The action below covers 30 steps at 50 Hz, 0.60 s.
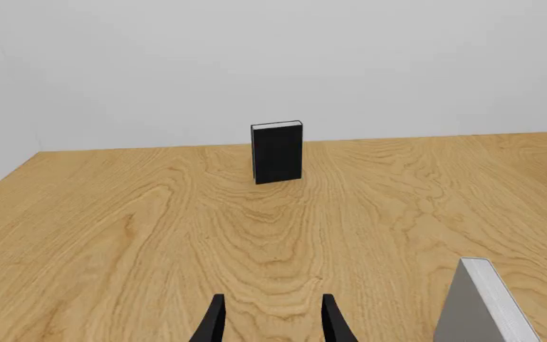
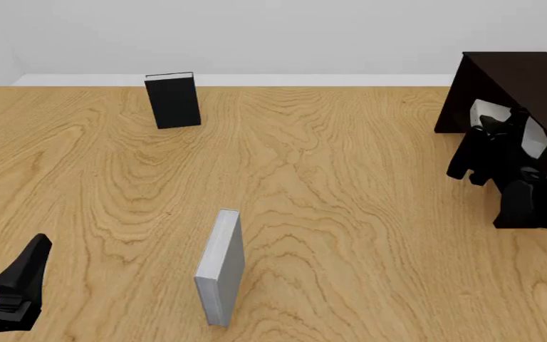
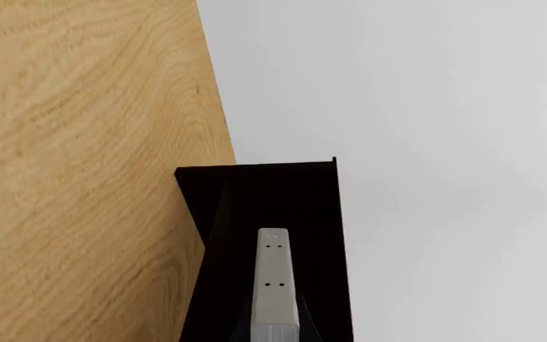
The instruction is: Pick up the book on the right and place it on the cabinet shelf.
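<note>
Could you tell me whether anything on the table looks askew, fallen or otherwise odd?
Nothing stands out. The black book and the silver-grey book both stand upright on the table, neither one damaged. The right hand is at the cabinet opening, holding a grey book.

A bare simulated test room: wooden table [image 2: 350, 214], blank white walls [image 2: 254, 35].

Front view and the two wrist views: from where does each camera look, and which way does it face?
Front view: above and behind the arms, facing forward and down over the table; left gripper and right arm show.
Left wrist view: behind the left gripper, facing the black book; fingertips show.
Right wrist view: on the right arm, facing into the cabinet; only the held book shows.
Front and left wrist views share the black book.
</note>
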Available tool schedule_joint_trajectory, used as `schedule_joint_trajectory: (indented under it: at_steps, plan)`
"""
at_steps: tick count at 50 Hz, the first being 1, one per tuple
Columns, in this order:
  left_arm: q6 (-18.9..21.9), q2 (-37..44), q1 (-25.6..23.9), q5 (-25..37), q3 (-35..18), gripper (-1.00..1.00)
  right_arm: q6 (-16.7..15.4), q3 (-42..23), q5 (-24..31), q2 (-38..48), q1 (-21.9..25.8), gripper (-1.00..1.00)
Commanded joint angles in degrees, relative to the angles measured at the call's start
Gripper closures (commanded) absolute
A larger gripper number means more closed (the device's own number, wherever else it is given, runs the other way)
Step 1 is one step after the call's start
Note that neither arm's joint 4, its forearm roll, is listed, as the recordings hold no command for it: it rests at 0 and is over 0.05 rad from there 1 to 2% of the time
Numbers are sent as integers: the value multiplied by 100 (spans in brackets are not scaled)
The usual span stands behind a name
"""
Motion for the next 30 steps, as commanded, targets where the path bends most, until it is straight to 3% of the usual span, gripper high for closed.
schedule_joint_trajectory:
  at_steps: [1,30]
  plan:
    - [-6,-98,0,105,1,-100,241,-244,142,32,-25,100]
    - [-13,-54,2,40,-2,-100,418,-433,546,126,-237,100]
